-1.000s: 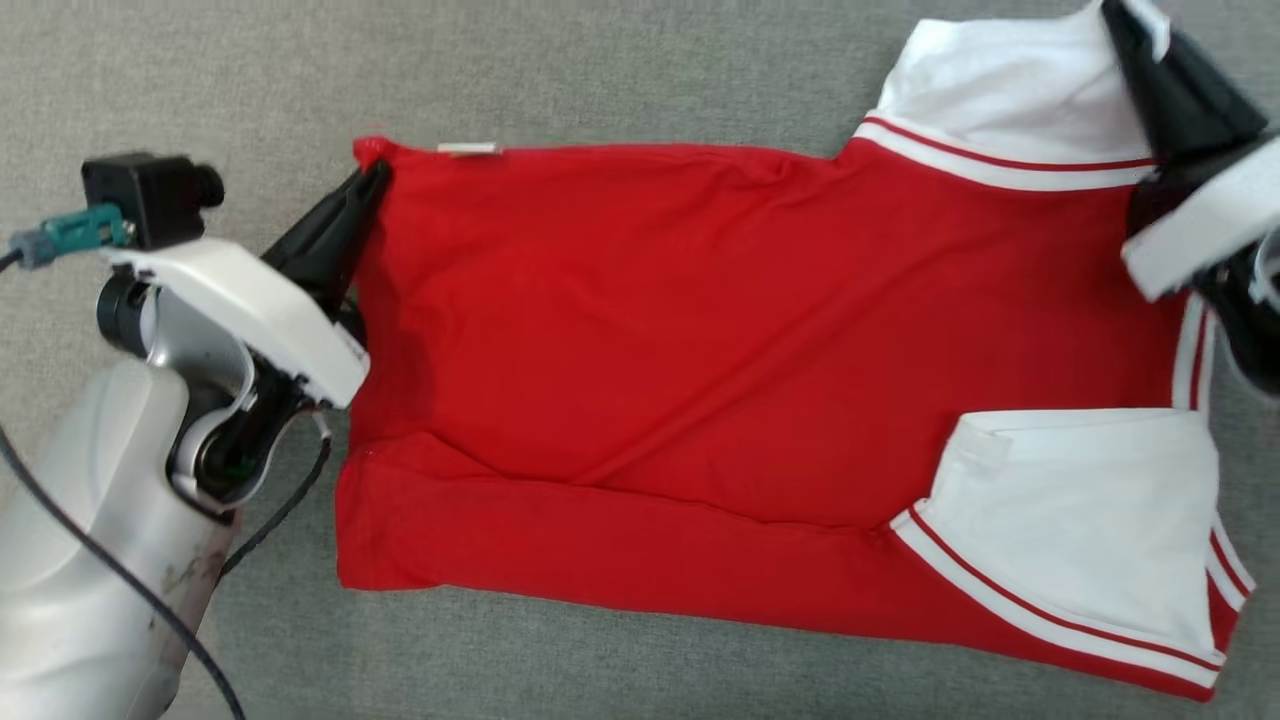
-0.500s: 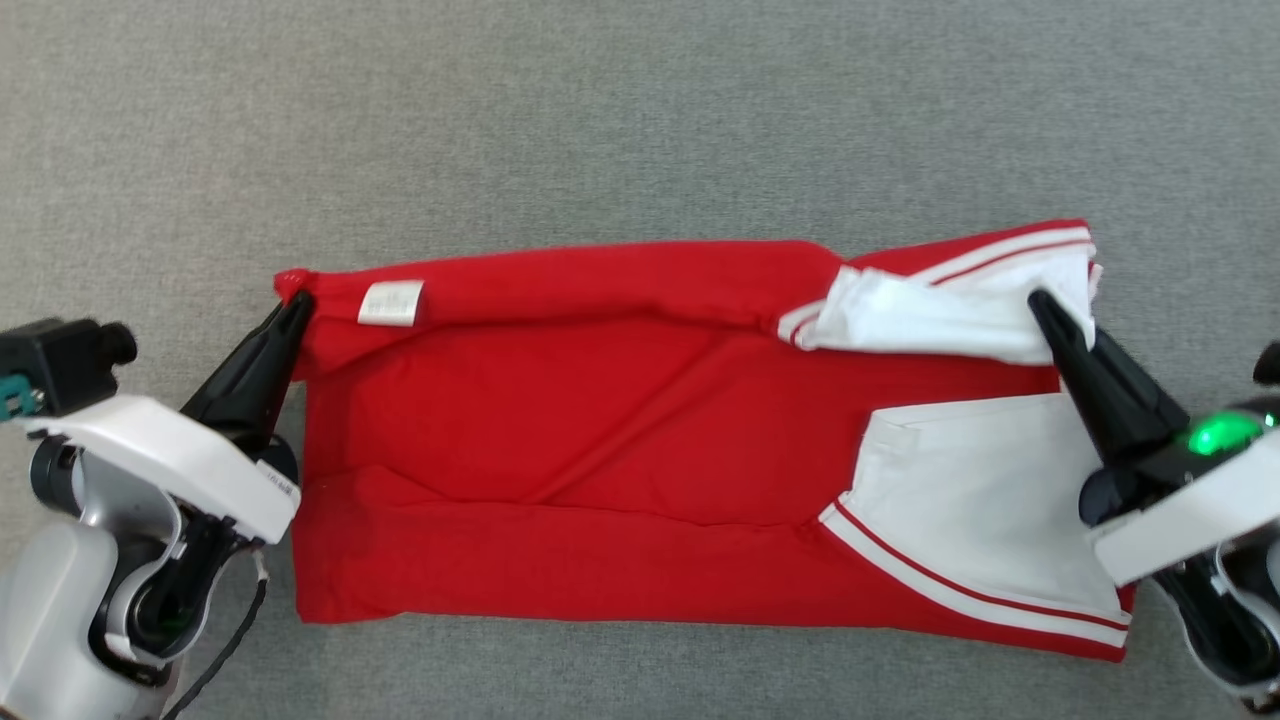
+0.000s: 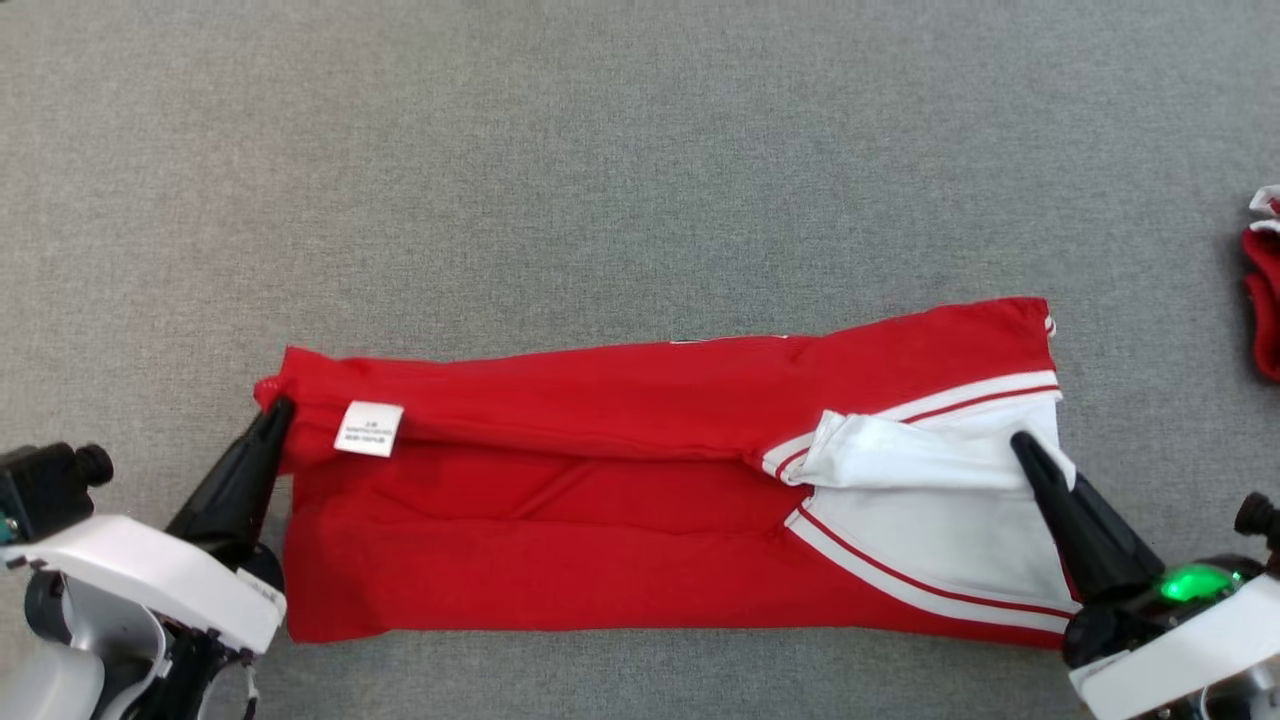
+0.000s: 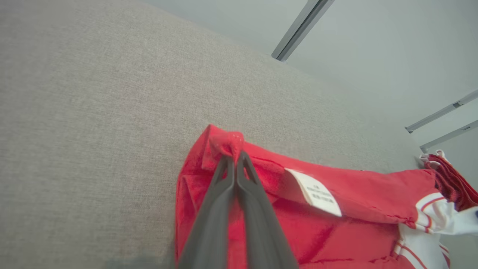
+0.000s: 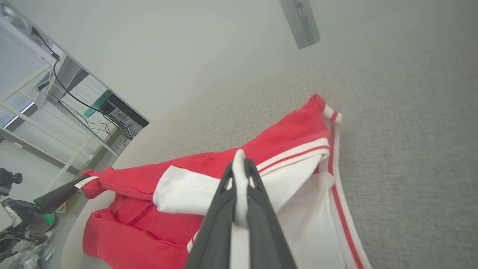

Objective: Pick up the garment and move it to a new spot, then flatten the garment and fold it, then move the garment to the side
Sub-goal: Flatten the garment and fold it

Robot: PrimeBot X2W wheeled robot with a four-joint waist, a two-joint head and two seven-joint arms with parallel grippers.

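The garment [image 3: 620, 500] is a red shirt with white, red-striped sleeves, lying as a long folded band on the grey table. Its far edge is folded toward me, with a white label [image 3: 368, 428] showing. My left gripper [image 3: 278, 412] is shut on the red corner at the left end, pinched cloth bunched at its tips [image 4: 228, 144]. My right gripper [image 3: 1022, 442] is shut on the white sleeve at the right end; in the right wrist view white fabric [image 5: 239, 175] sits squeezed between the dark fingers [image 5: 257, 209].
A second red and white cloth [image 3: 1264, 290] lies at the table's right edge. The grey fabric table [image 3: 600, 150] stretches wide beyond the garment. Shelving, cables and a computer [image 5: 112, 108] stand past the table in the right wrist view.
Both grippers have drawn the garment's far edge toward me, laying it over the lower half. The head camera has shifted, so the garment sits lower in view.
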